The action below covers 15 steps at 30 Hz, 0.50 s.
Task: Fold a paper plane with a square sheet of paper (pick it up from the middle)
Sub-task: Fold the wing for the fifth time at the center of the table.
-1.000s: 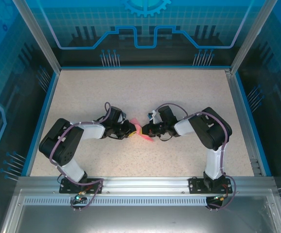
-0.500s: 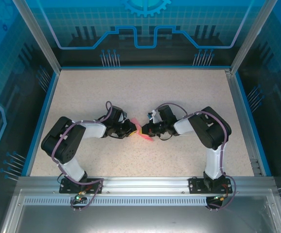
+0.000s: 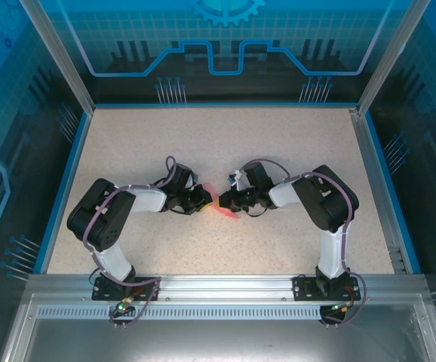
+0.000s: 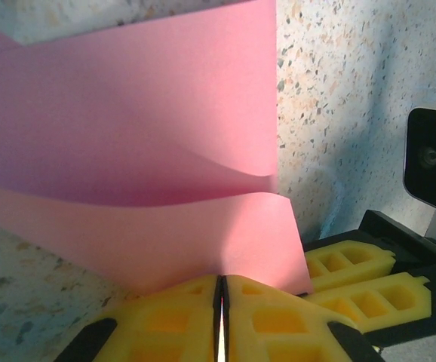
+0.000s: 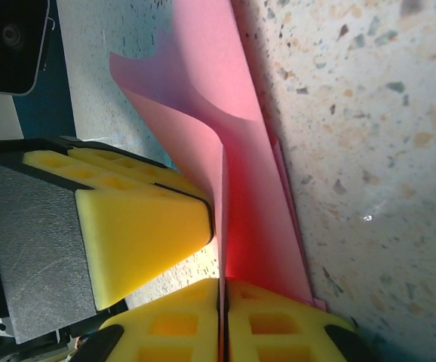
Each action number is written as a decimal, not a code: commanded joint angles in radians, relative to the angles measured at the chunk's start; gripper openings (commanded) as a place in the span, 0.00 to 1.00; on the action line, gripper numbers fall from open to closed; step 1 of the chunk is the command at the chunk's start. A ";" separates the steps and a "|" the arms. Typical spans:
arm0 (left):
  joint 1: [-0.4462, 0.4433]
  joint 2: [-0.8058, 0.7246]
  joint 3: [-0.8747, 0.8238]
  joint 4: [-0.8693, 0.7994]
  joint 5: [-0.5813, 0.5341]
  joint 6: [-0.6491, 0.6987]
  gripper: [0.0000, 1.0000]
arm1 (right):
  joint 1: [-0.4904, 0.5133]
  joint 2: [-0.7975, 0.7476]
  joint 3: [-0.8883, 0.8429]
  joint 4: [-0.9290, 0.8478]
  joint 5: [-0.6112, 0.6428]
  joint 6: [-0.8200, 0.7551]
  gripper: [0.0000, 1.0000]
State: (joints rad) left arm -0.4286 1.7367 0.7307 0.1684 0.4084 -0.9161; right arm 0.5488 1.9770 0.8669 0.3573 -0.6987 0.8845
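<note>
The square sheet of paper (image 3: 223,211), pink and folded into a narrow shape, sits between my two grippers at the middle of the table. In the left wrist view the paper (image 4: 127,128) spreads out ahead, one layer curling up, and my left gripper (image 4: 219,285) is shut on its near edge. My right gripper (image 5: 222,290) is shut on an upright fold of the paper (image 5: 237,173), which stands on edge against the table. The left gripper's fingers (image 5: 127,226) meet the same fold from the side. In the top view the left gripper (image 3: 205,200) and right gripper (image 3: 222,201) almost touch.
The speckled table (image 3: 225,143) spreads out around the arms, bounded by a blue rim (image 3: 66,181) and clear walls. A metal rail (image 3: 225,286) with both arm bases runs along the near edge.
The left arm's elbow has edged to the right, but its gripper has barely moved. About as much of the pink paper shows between the grippers as before.
</note>
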 commanded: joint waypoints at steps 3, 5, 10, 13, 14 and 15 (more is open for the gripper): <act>-0.005 0.014 0.022 -0.036 -0.029 0.022 0.12 | -0.016 -0.021 0.037 -0.132 -0.010 -0.056 0.14; -0.005 0.018 0.022 -0.040 -0.030 0.024 0.12 | -0.018 -0.032 0.043 -0.155 -0.012 -0.066 0.15; -0.006 0.027 0.023 -0.041 -0.029 0.021 0.11 | -0.019 -0.056 0.055 -0.211 -0.012 -0.088 0.18; -0.006 0.032 0.023 -0.041 -0.030 0.020 0.11 | -0.019 -0.070 0.062 -0.249 -0.005 -0.105 0.20; -0.006 0.033 0.023 -0.041 -0.028 0.019 0.11 | -0.018 -0.076 0.066 -0.266 0.000 -0.115 0.21; -0.006 0.034 0.023 -0.041 -0.028 0.020 0.11 | -0.018 -0.081 0.067 -0.286 0.006 -0.126 0.21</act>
State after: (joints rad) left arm -0.4286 1.7489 0.7326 0.1623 0.4053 -0.9142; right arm 0.5461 1.9327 0.9104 0.1669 -0.6987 0.8024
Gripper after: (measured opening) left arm 0.109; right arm 0.211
